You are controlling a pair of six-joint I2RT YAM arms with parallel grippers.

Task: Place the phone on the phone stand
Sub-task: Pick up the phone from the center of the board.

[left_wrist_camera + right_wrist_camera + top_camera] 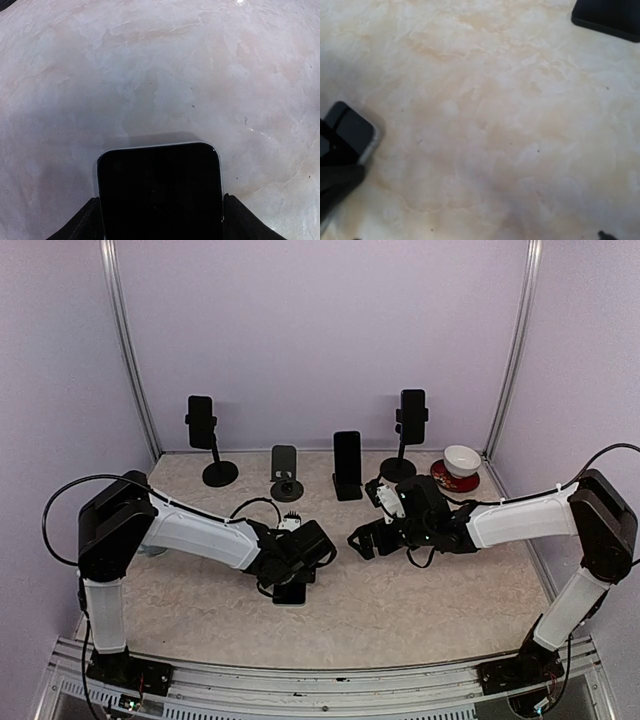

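Note:
A black phone with a silver edge (159, 192) sits between my left gripper's (160, 212) fingers (82, 225), low over the marble table. In the top view the left gripper (291, 578) is shut on the phone (290, 593) at the table's middle front. The phone's corner also shows in the right wrist view (352, 132). An empty grey phone stand (285, 473) stands at the back centre. My right gripper (362, 540) hovers open and empty, right of the phone; its fingers barely show in the right wrist view.
Three other stands hold phones: back left (203, 427), centre (347, 466), back right (411, 417). A white bowl on a red saucer (459, 464) sits at the back right. A dark stand base (610, 17) shows in the right wrist view.

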